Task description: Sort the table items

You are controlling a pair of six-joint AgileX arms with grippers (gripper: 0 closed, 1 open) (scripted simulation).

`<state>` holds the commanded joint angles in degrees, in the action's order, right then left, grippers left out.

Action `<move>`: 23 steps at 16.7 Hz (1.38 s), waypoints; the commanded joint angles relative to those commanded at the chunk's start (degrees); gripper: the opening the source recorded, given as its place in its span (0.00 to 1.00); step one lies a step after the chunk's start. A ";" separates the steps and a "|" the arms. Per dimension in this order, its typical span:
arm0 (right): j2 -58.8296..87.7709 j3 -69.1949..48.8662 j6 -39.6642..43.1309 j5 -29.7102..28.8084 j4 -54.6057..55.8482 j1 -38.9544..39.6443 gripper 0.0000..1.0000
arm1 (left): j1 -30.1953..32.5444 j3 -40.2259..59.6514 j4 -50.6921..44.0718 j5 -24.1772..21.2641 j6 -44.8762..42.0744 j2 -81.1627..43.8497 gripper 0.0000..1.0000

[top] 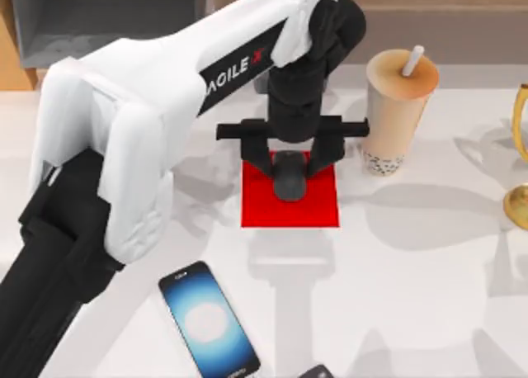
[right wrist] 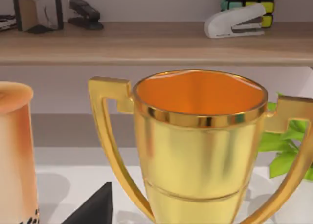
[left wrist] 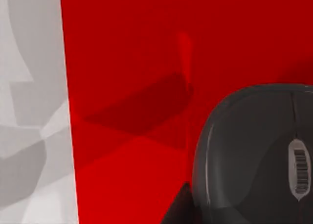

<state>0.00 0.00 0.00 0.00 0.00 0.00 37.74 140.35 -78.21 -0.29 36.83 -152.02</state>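
"AGILE X" on left arm (top: pixel 165 89)

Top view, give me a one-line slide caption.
Left gripper grips the mouse just over a red mat; phone nearer, bubble tea beside.

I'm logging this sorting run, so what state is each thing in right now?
mouse: gripped just over the red mat, between the left hand's fingers
smartphone: flat on the table, screen lit
bubble-tea cup: upright, straw in
gold trophy: upright
white stapler: on the shelf, closed
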 joint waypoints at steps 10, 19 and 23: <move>0.00 0.00 0.00 0.00 0.00 0.00 1.00 | 0.00 0.00 0.00 0.00 0.00 0.00 0.60; 0.00 0.00 0.00 0.00 0.00 0.00 1.00 | 0.00 0.00 0.00 0.00 0.00 0.00 1.00; 0.00 0.00 0.00 0.00 0.00 0.00 1.00 | 0.00 0.00 0.00 0.00 0.00 0.00 1.00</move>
<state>0.00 0.00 0.00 0.00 0.00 0.00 37.74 140.35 -78.21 -0.29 36.83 -152.02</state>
